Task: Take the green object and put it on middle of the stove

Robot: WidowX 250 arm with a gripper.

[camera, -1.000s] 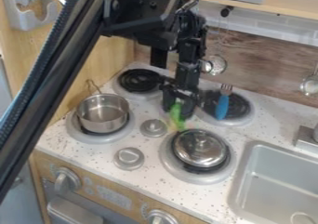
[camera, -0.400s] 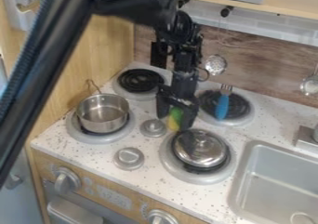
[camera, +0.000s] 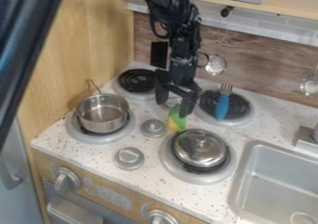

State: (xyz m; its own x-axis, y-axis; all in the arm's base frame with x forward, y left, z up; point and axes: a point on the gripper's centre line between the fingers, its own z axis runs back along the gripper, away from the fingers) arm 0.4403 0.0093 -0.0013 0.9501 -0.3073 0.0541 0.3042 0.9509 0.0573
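White speckled stove top (camera: 148,146): one, around the lidded pan (camera: 200,148).
Grey sink (camera: 279,172): one, right of the lidded pan in the view.
Black arm (camera: 181,42): one, so it is the nearer by default; beyond the lidded pan and above it.
Burners (camera: 140,81): four; one under the lidded pan, one to its left, two beyond it.
Lidded pan: one.
Steel pot (camera: 102,114): one, open, left of the lidded pan.
Gripper (camera: 173,109): one, up and left of the lidded pan in the view, fingers spread apart, seemingly clamped on nothing.
Hanging utensils (camera: 216,65): two, on the wall side, beyond the lidded pan.
Blue-handled fork (camera: 222,106): one, on the burner beyond the lidded pan.
Knobs (camera: 129,158): two on the front panel, two in plain sight on top, left of the lidded pan.
Green object (camera: 177,118): one, green above, yellow below, just up-left of the lidded pan. From the gripper it lies downward and slightly right, close by the right-hand finger in view; contact, I cannot tell. Long axis nearly upright in the view. It looks already placed mid-stove, so a straight lift away seems due; swinging right could knock it.
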